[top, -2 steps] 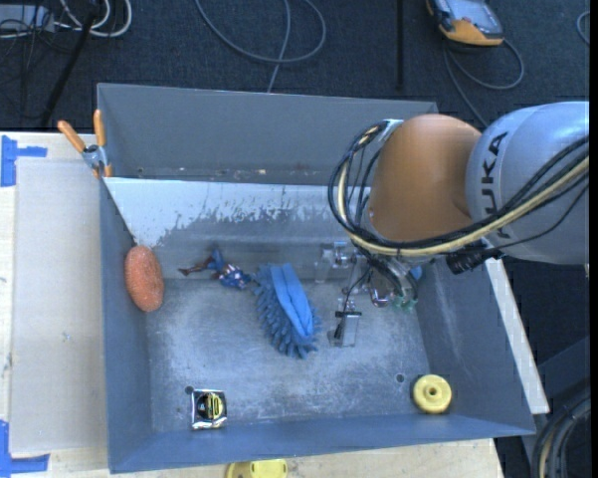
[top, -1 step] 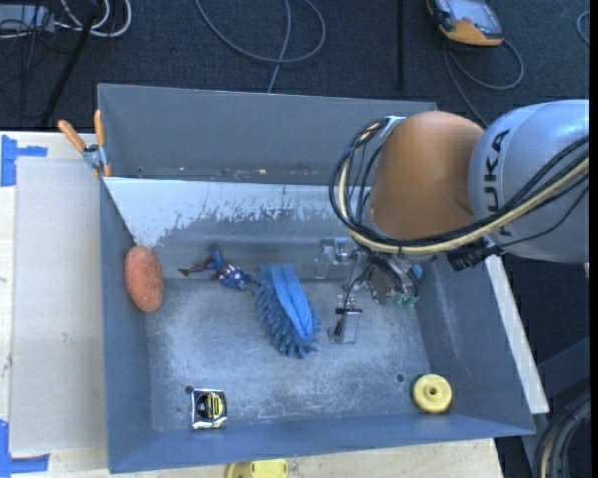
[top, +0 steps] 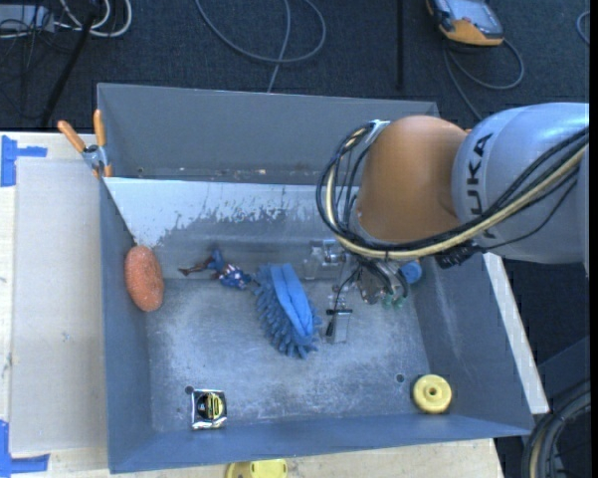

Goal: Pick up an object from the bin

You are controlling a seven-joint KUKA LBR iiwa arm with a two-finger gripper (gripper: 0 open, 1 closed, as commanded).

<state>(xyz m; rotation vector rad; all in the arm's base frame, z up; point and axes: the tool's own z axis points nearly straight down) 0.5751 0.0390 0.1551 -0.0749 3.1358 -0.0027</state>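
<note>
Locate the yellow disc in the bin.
In the camera view, the yellow disc lies alone on the bin floor near its front right corner, far right of the small tape measure.

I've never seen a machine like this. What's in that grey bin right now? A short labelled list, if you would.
bin: grey metal bin
gripper: gripper low over the floor, mid-bin
nearest thing: blue brush, just left of it
left side: orange-brown oval lump
behind brush: small blue piece, kind unclear
front left: yellow tape measure
front right: yellow round disc
</note>
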